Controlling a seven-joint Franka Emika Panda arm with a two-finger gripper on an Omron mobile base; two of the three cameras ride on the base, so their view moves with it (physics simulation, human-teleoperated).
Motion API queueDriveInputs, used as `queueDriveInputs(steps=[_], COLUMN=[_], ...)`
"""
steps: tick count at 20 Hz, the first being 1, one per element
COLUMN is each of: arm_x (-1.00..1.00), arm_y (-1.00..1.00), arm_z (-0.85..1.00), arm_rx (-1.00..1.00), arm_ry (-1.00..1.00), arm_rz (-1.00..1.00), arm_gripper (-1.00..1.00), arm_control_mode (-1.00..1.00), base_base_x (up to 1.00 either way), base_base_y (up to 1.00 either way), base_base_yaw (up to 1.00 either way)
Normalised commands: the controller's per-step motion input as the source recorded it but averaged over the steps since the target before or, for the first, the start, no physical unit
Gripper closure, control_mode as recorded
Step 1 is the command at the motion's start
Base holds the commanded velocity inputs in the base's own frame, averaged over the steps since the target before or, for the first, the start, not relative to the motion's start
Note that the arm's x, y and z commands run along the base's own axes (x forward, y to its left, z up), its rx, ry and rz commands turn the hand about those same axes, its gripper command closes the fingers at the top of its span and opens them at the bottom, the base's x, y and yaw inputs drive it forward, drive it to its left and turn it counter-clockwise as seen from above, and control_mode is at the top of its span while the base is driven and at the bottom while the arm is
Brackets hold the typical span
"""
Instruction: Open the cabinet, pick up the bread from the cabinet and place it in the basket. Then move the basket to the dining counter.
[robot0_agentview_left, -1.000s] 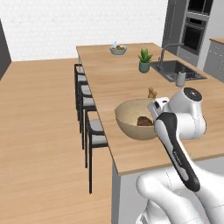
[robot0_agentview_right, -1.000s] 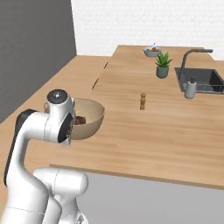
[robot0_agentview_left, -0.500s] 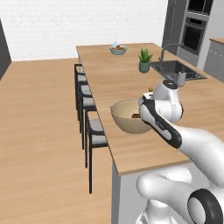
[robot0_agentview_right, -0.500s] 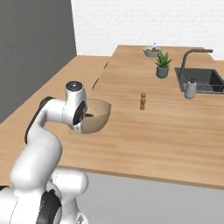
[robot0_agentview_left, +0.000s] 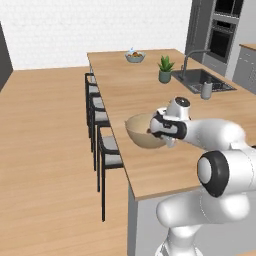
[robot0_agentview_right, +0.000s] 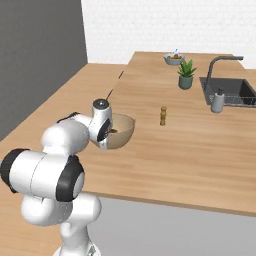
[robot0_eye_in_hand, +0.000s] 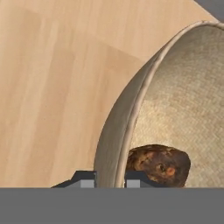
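Basket (robot0_agentview_left: 142, 134) sits on the dining counter (robot0_agentview_left: 150, 170), near its stool-side edge, w/ the bread (robot0_eye_in_hand: 158, 164) lying inside on the woven bottom, dark crust up. My gripper (robot0_eye_in_hand: 110, 178) is clamped on the basket rim: one fingertip outside the wall, the other inside, rim pinched between them, right next to the bread. From the right base cam the basket (robot0_agentview_right: 119, 131) tilts a bit toward my hand (robot0_agentview_right: 102, 131); can't tell if its base is fully down on the wood.

Around it: pepper-mill-type thing (robot0_agentview_right: 163, 115) stands upright on the counter, apart from the basket, toward the sink side. Further on, potted plant (robot0_agentview_left: 165, 69) just beside the sink (robot0_agentview_left: 202, 81), w/ faucet (robot0_agentview_left: 190, 59) arching over it and a soap dispenser (robot0_agentview_left: 206, 90) at the sink's near corner. Small fruit bowl (robot0_agentview_left: 134, 56) at the far end, well apart. Dark stools (robot0_agentview_left: 107, 155) line the counter's left side, tucked under the edge. Nothing stands between basket and the open wood beyond it; the mill is the closest item.
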Motion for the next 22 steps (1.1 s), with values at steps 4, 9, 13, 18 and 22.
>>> queueDriveInputs(steps=[4, 9, 13, 18, 22], arm_x=[0.75, 0.34, -0.01, 0.02, 0.08], arm_y=[0.0, 0.0, 0.0, 0.0, 0.0], arm_z=[-0.44, -0.09, -0.05, -0.05, 0.05], arm_rx=[0.0, 0.0, 0.0, 0.0, 0.0], arm_ry=[-0.12, 0.0, 0.06, 0.1, 0.1], arm_rz=[0.0, 0.0, 0.0, 0.0, 0.0], arm_gripper=[1.0, 1.0, 1.0, 1.0, 1.0], arm_control_mode=[-1.0, -1.0, -1.0, -1.0, -1.0], base_base_x=[0.0, 0.0, 0.0, 0.0, 0.0], base_base_y=[0.0, 0.0, 0.0, 0.0, 0.0], base_base_yaw=[0.0, 0.0, 0.0, 0.0, 0.0])
